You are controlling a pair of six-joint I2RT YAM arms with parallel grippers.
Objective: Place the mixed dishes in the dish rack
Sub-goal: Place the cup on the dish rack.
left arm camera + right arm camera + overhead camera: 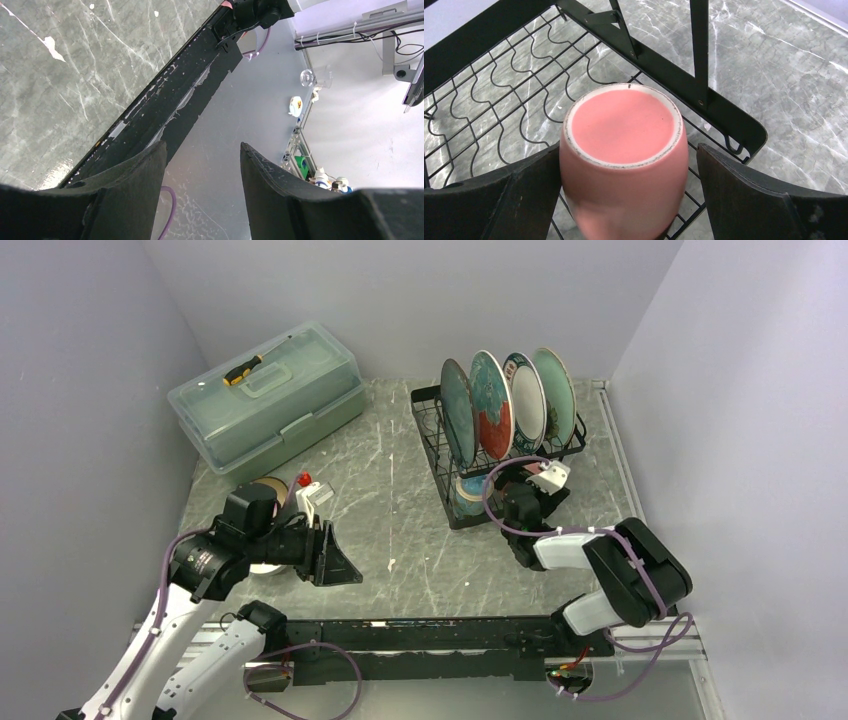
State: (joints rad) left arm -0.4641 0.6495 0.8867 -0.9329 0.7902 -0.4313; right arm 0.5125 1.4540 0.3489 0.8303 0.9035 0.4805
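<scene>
A pink mug [624,150] stands upside down on the lower wire shelf of the black dish rack [724,120]. My right gripper [627,147] is open around it, with a clear gap at the right finger [749,195]. In the top view the right gripper [512,490] reaches into the rack's [430,430] lower tier. Upright in the rack's slots are a teal plate [458,412], a teal-and-red plate [492,405], a white dark-rimmed plate [527,400] and a pale green plate [556,390]. A blue mug [466,495] sits below them. My left gripper [338,562] [202,144] is open and empty.
A translucent green lidded box [265,400] with a yellow-and-black screwdriver [245,370] on top stands at the back left. A tan bowl [262,486] shows partly behind my left arm. The black base rail [165,100] runs along the table's near edge.
</scene>
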